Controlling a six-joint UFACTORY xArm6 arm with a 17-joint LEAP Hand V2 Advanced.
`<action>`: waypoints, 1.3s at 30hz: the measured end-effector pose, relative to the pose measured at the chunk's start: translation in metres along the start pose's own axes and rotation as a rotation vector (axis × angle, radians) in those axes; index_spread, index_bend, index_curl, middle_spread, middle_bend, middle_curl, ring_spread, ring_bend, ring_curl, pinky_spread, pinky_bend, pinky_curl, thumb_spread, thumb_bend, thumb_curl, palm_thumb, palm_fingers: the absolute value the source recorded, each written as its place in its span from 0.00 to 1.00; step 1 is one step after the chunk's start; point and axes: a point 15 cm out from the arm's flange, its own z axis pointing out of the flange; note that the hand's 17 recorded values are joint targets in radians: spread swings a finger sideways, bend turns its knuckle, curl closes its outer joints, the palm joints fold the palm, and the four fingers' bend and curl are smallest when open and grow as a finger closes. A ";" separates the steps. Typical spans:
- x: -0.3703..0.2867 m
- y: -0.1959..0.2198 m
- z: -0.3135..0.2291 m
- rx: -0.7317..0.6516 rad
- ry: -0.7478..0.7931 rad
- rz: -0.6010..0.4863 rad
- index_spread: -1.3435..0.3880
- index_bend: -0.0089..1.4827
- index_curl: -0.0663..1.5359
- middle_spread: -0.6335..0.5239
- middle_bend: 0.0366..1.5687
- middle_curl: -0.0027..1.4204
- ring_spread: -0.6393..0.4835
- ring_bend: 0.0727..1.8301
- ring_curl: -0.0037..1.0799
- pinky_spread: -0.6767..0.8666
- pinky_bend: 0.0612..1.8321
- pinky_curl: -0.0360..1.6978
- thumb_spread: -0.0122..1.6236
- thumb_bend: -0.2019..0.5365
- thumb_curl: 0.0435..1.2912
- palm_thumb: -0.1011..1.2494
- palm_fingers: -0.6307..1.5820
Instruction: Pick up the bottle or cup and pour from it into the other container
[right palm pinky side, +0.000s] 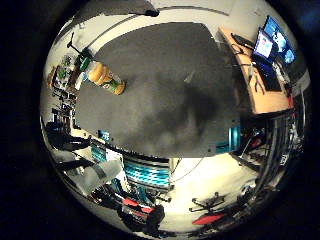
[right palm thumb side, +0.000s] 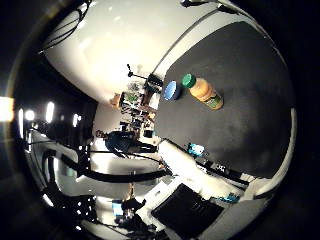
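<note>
An orange bottle (right palm thumb side: 205, 94) with a green cap stands on the dark grey table (right palm thumb side: 250, 90), near one far edge. A small blue cup (right palm thumb side: 171, 90) sits right beside it, on the cap side. The little finger side palm view also shows the bottle (right palm pinky side: 104, 78), small and far off across the table (right palm pinky side: 170, 70). My hand is high above the table and well away from both containers. A dark shadow (right palm pinky side: 172, 112) lies on the table's middle.
A wooden desk (right palm pinky side: 264, 88) with lit monitors (right palm pinky side: 268, 44) stands past one side of the table. Teal and white equipment (right palm pinky side: 150, 172) sits below the table's near edge. A tripod (right palm thumb side: 134, 76) and clutter stand behind the bottle, before a white wall (right palm thumb side: 120, 40).
</note>
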 end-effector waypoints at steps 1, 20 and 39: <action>0.002 0.003 0.008 0.002 -0.010 0.009 0.61 0.10 0.21 0.55 0.18 0.25 0.74 0.22 0.22 0.76 0.44 0.02 0.60 0.23 0.20 0.42 0.39; 0.011 -0.005 0.091 0.248 -0.151 0.058 0.62 0.11 0.22 0.56 0.19 0.25 0.73 0.26 0.21 0.75 0.47 0.02 0.62 0.24 0.21 0.45 0.39; 0.027 0.006 0.147 0.278 -0.190 0.126 0.63 0.11 0.23 0.55 0.20 0.26 0.70 0.29 0.19 0.74 0.47 0.02 0.64 0.24 0.21 0.48 0.40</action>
